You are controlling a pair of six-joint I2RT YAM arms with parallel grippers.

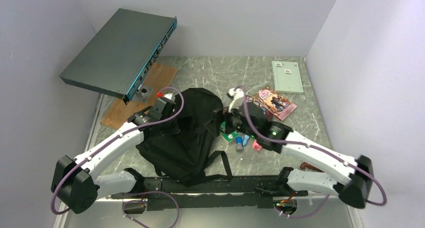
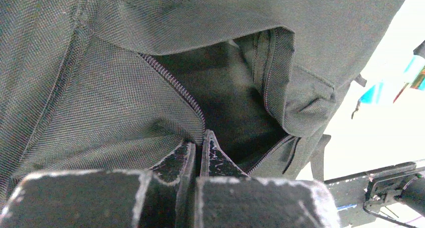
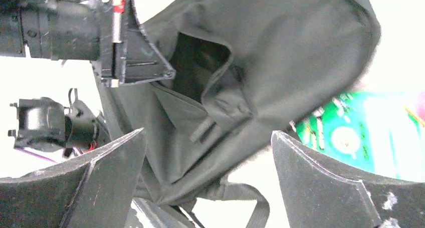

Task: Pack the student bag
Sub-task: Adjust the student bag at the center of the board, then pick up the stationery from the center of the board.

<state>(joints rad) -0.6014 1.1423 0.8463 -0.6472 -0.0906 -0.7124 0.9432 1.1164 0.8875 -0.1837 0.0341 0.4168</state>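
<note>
Left wrist view: the left end effector (image 2: 200, 140) was seen with its fingers pressed together, pinched on the zipper edge of the student bag (image 2: 100, 102), right at the mouth of an open compartment where dark lining could be made out. In the right wrist view, the right end effector (image 3: 210, 188) was spread wide apart with nothing in it, and bag fabric and a strap (image 3: 240, 193) were seen past the gap. From the top, the bag was found slumped mid-desk (image 1: 210, 72) between the two arms, straps trailed toward the near edge. A green book was spotted just beside its right side, and a pink book (image 1: 274, 101) was laid further right.
</note>
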